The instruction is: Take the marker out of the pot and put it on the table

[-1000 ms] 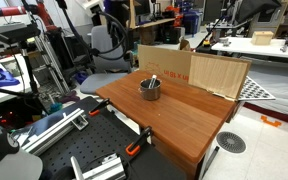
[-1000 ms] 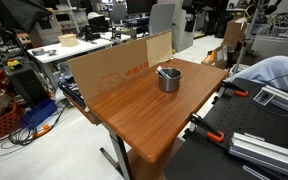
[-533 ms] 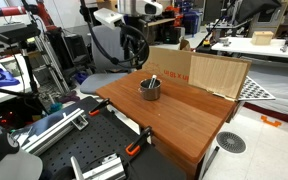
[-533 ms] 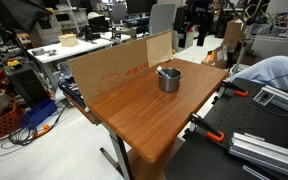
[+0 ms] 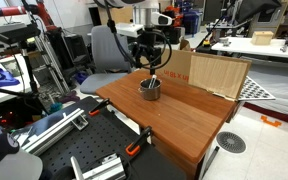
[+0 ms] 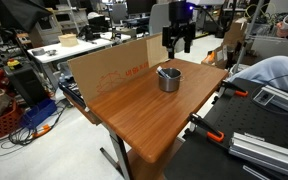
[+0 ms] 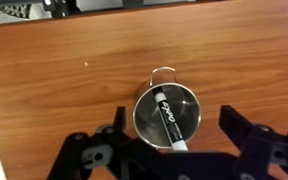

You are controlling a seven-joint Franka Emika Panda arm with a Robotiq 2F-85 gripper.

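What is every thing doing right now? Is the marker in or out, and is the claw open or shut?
marker: inside the pot, tilted, not gripped.
pot: upright on the table, holding the marker.
gripper: open, above the pot, holding nothing.
table: bears the pot; no marker on its top yet.
cardboard: standing upright along the table's edge.

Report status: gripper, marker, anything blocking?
Gripper open, empty, hovering above pot. Marker lying slanted inside pot. Nothing between gripper and marker.
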